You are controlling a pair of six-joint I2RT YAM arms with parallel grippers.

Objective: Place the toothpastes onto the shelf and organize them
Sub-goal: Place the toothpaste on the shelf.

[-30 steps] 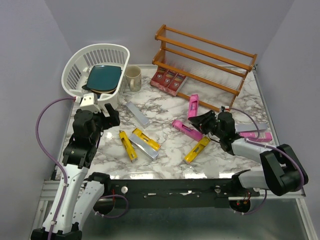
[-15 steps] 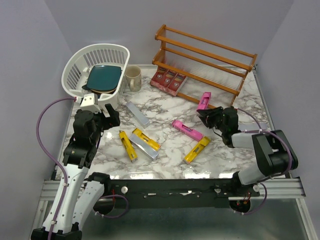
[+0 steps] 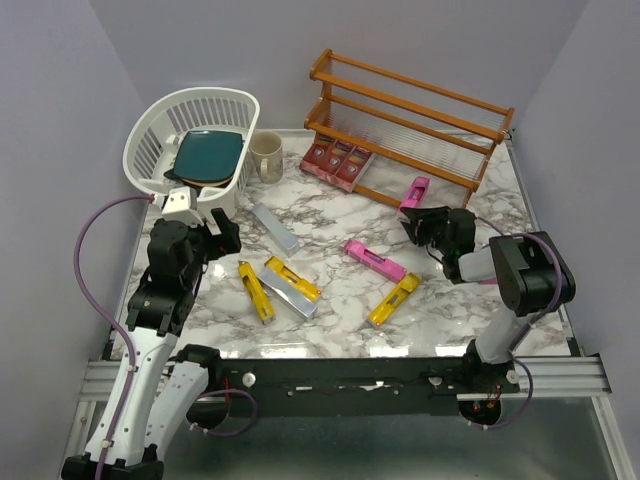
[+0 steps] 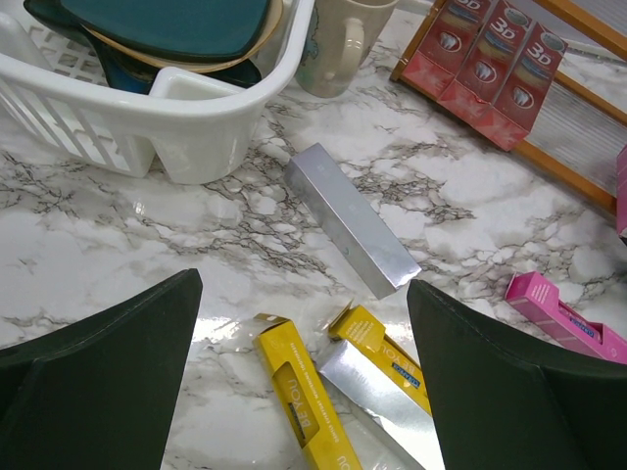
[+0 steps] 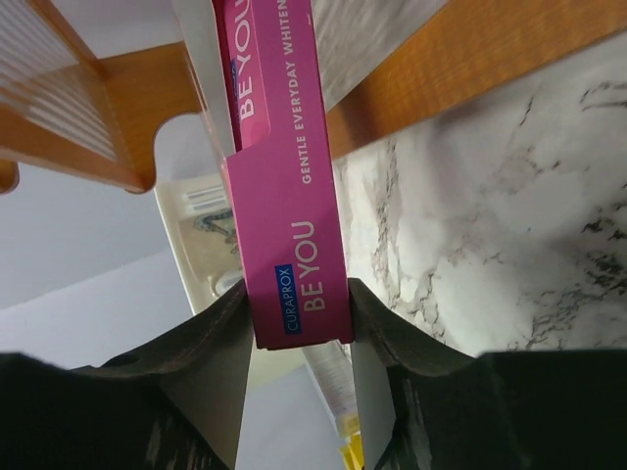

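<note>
**Top view**
- Shelf [image 3: 405,120]: far right of the table, with three red cartons [image 3: 338,162] side by side at the left end of the lowest tier.
- Right gripper [image 3: 420,222]: just in front of the shelf, holding a pink carton [image 3: 413,192] by one end. Free end aimed at the lowest tier, probably so it clears the front rail first.
- Left gripper [image 3: 205,225]: near the basket [image 3: 150,140], well apart from the shelf, seemingly idle.
- Loose cartons: silver carton [image 3: 275,227], yellow cartons [image 3: 255,291] and second pink carton [image 3: 375,260], all flat on the marble. Most of the job judged undone.

**Left wrist view**
- Left gripper [image 4: 304,294]: fingers spread wide, nothing between them.
- Silver carton [image 4: 351,217]: just beyond the fingertips, lying diagonally; likeliest next pick.
- Only here: print on the red cartons [image 4: 495,69]. Right arm out of sight.

**Right wrist view**
- Right gripper [image 5: 299,313]: fingers [image 5: 211,343] pressed on both long sides of the pink carton [image 5: 289,235], near its end; a firm pinch.
- Only here: both sides of the pinch, hidden from above. Carton crossing the shelf [image 5: 470,69] rail; resting on the wood or clear of it, impossible to tell.
</note>
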